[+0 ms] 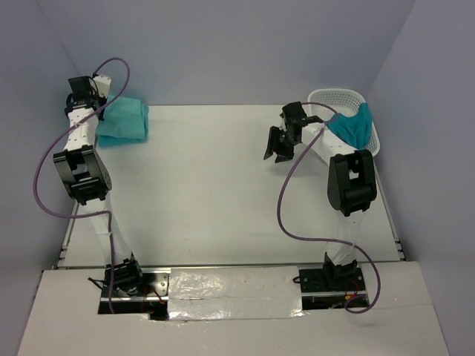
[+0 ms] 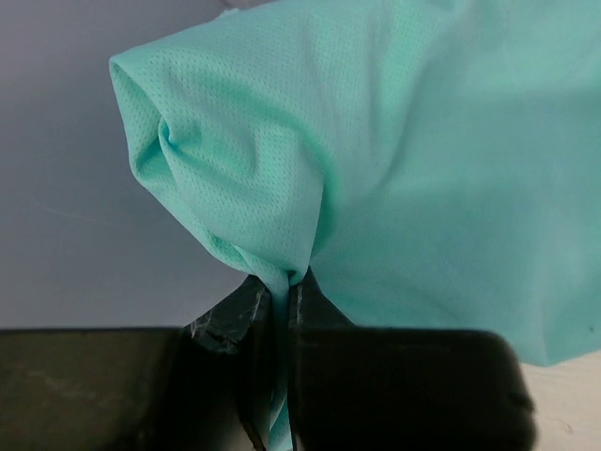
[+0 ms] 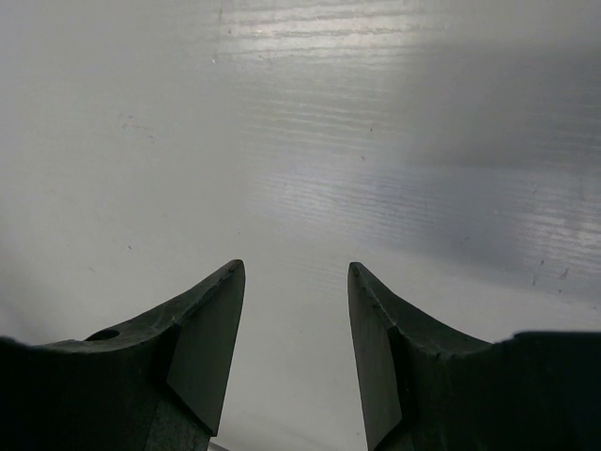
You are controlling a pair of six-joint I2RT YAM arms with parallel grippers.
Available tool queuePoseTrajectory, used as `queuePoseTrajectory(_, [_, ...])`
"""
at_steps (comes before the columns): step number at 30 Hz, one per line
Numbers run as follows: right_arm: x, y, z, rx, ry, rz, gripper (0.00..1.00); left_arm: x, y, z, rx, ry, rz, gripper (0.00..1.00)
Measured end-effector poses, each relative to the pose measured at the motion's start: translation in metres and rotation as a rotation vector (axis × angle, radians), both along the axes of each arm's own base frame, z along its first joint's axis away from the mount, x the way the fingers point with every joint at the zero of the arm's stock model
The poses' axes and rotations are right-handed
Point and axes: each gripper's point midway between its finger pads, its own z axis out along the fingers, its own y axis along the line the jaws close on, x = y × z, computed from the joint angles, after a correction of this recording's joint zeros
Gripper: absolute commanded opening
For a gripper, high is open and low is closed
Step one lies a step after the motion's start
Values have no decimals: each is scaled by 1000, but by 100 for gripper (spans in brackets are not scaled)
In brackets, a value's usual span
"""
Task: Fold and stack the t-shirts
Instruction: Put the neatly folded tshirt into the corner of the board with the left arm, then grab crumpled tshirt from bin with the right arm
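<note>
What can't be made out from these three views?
- Top view: the left arm covers part of the folded shirt; layer count unreadable.
- Top view: the basket wall hides what lies under the draped shirt.
- Left wrist: the pinched cloth in the left fingers runs out of the frame, its outline cut off.
- Right wrist: only table beyond the open right fingers; no shirt in view.

My left gripper (image 2: 282, 282), at the table's (image 1: 208, 193) far left corner, pinches a t-shirt (image 2: 423, 169) fold. My right gripper (image 3: 296, 272) hovers, seemingly above the table's right, jaws apart.
</note>
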Motion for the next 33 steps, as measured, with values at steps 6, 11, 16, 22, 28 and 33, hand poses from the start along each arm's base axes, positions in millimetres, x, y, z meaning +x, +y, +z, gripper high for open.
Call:
queuePoseTrajectory(6, [9,11,11,-5,-27,34,56,9,29,-43,-2,55,67,81])
queuePoseTrajectory(11, [6,22,16,-7,-36,69,56,8,49,-35,33,40,150,84])
queuePoseTrajectory(16, [1,28,16,-9,-28,92,56,6,46,2,24,-29,160,75])
queuePoseTrajectory(22, [6,28,35,8,-45,99,58,-5,-1,45,-122,-75,28,74])
queuePoseTrajectory(28, [66,-10,162,50,-321,22,59,-41,-110,67,-309,11,-237,74])
queuePoseTrajectory(33, [98,-158,221,-29,-467,-327,74,-107,-212,39,-413,197,-435,73])
